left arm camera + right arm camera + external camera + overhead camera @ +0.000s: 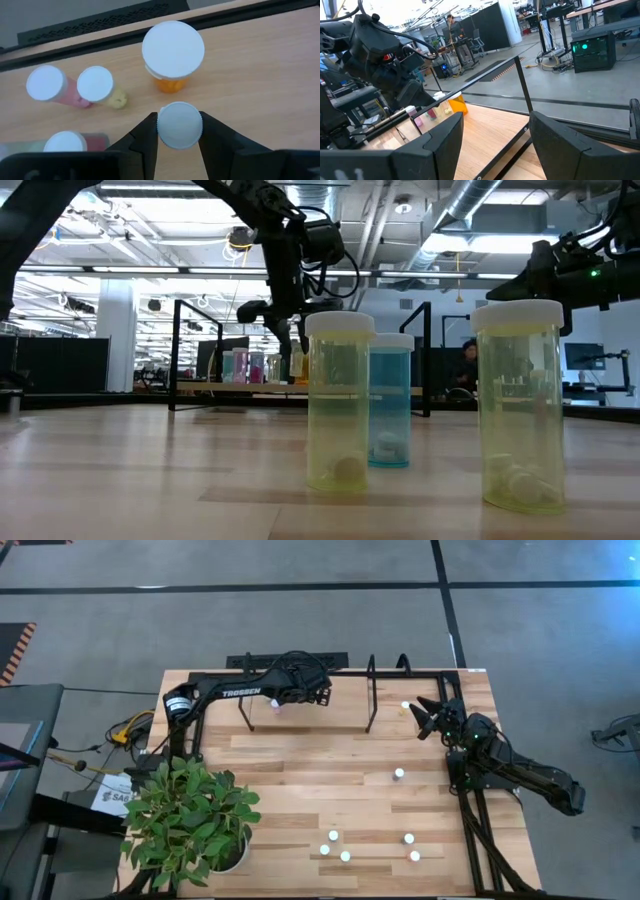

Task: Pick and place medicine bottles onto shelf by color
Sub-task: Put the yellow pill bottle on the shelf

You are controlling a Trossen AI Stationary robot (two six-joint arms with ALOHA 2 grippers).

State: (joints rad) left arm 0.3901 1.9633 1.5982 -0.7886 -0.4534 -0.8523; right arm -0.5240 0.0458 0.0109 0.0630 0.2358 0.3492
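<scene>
My left gripper (179,131) (322,695) hangs over the shelf (370,700) at the table's far edge, shut on a small medicine bottle whose pale round cap (180,125) hides its body. On the shelf's wood board stand a larger orange bottle (172,55), a yellowish one (97,85) and two pink ones (47,85) (65,142). My right gripper (495,145) (428,715) waits open and level at the shelf's right end, with nothing between its fingers. My left gripper pinches the small bottle between its two fingers, one on each side of the cap's rim (159,125). The fingers slant down at it from above. The bottle stands upright in the hold. Its cap hides whether its base rests on the shelf board.
Loose bottles stand on the tabletop: one mid-right (399,774), several near the front edge (333,836) (409,838), one by my right gripper (405,706). Two yellowish bottles (338,400) (520,405) and a teal one (390,405) show close in the low view. A potted plant (190,815) fills the front left.
</scene>
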